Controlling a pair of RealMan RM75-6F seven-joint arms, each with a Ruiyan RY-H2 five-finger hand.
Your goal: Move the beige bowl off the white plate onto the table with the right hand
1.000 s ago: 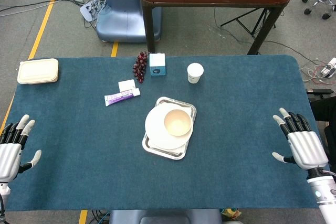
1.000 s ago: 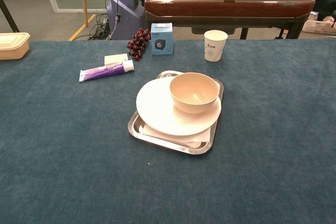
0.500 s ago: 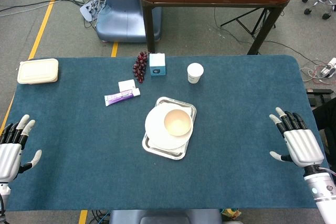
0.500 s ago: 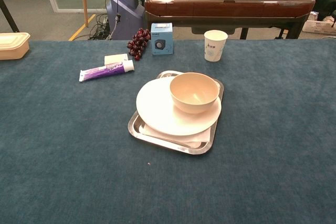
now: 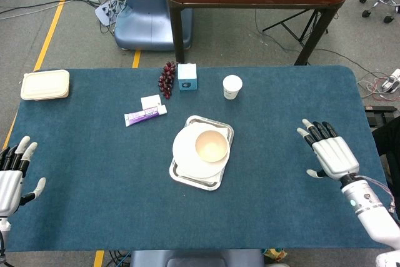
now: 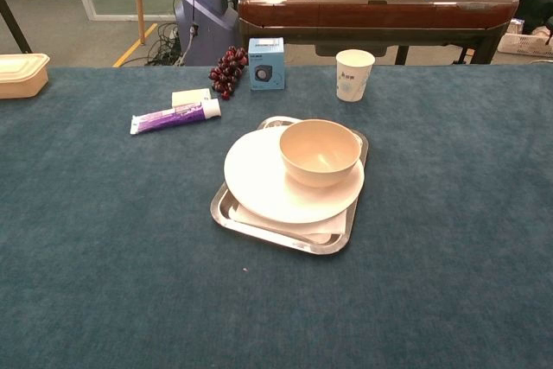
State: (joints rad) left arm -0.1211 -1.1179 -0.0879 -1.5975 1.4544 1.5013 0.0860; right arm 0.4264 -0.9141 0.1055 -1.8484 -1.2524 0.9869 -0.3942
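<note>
The beige bowl (image 5: 212,146) (image 6: 320,151) sits upright on the right part of the white plate (image 5: 186,152) (image 6: 259,181), which lies on a metal tray (image 5: 215,182) (image 6: 268,234) at mid-table. My right hand (image 5: 330,154) hovers open, fingers spread, over the table's right side, well to the right of the bowl. At the left edge my left hand (image 5: 14,176) is open and far from the plate. Neither hand shows in the chest view.
Behind the tray stand a white paper cup (image 5: 232,87) (image 6: 354,74), a small blue box (image 5: 187,76) (image 6: 266,63) and dark grapes (image 5: 167,78) (image 6: 226,71). A purple tube (image 5: 145,115) (image 6: 174,116) lies left of the tray. A beige lidded container (image 5: 45,84) sits far left.
My right hand has moved left and slightly forward over the table, toward the tray. The left hand has barely shifted. Bowl and plate are where they were.
</note>
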